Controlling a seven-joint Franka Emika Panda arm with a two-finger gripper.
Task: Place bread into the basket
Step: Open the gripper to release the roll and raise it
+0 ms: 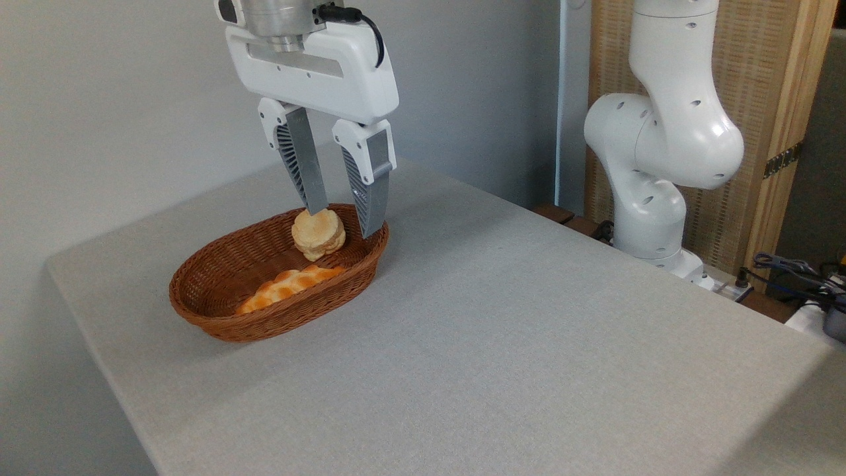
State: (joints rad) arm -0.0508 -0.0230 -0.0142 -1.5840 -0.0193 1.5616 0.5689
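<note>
The small round bun (318,235) sits inside the reddish-brown wicker basket (198,305), toward its far right end. It is tipped on its side with the pale underside facing the camera. My gripper (345,218) hangs right over that end of the basket, open. The left fingertip (318,203) is well above the bun, only overlapping it in the view, while the right fingertip stands apart from the bun near the basket's far rim. Nothing is clamped between the fingers.
An elongated braided orange loaf (287,285) lies along the basket's near side. The grey table (515,344) stretches to the right and front. The arm's white base (651,198) stands beyond the table's far right edge, with cables (800,271) beside it.
</note>
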